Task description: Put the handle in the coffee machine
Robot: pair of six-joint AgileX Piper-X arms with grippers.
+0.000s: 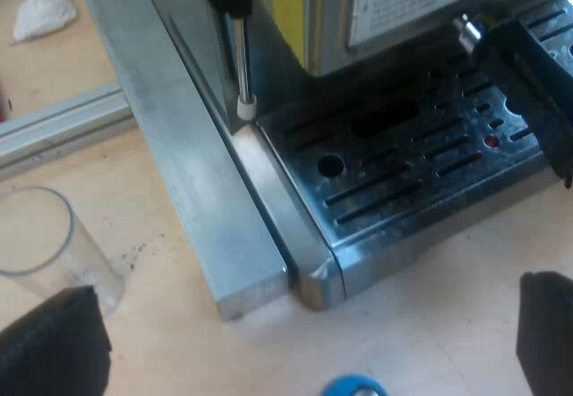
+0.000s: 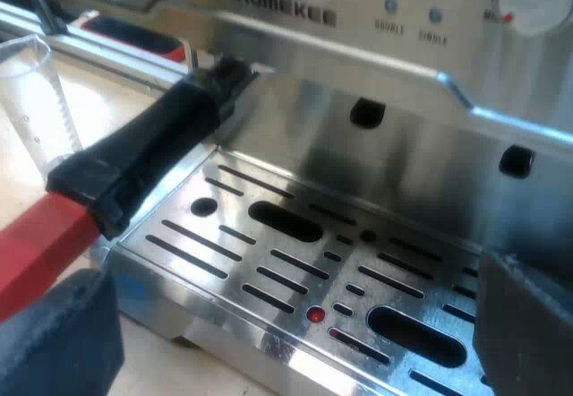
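The holder's dark handle (image 2: 152, 154) slanted above a corner of the drip tray (image 2: 269, 271). Its far end reached the front of the espresso machine (image 2: 403, 163) below the HOMEKEE lettering. The metal head was hidden there, so whether it sat locked in could not be told. The red end (image 2: 36, 244) was cut off just beside one finger (image 2: 54, 342) of the right gripper (image 2: 295, 333). That gripper's fingers stood spread wide over the tray, clamping nothing, and contact between finger and red end could not be made out. A measuring glass (image 2: 31, 100) stood on the table beyond the handle.

The left gripper (image 1: 300, 347) hung with its fingers wide apart above the wooden table (image 1: 430, 297), off the machine's front corner. A blue tamper (image 1: 354, 387), mostly cut off, lay between them. The measuring glass stood just beside one finger (image 1: 54, 351), with dark specks (image 1: 134, 253) scattered near it. The steam wand (image 1: 242, 55) hung down at the tray's corner, next to a metal rail (image 1: 206, 199) running along the machine's side. A dark bar (image 1: 528, 91) over the tray's other side was cut off, and it could not be told whether it was the handle or the other arm. Crumpled white paper (image 1: 40, 6) lay well apart.
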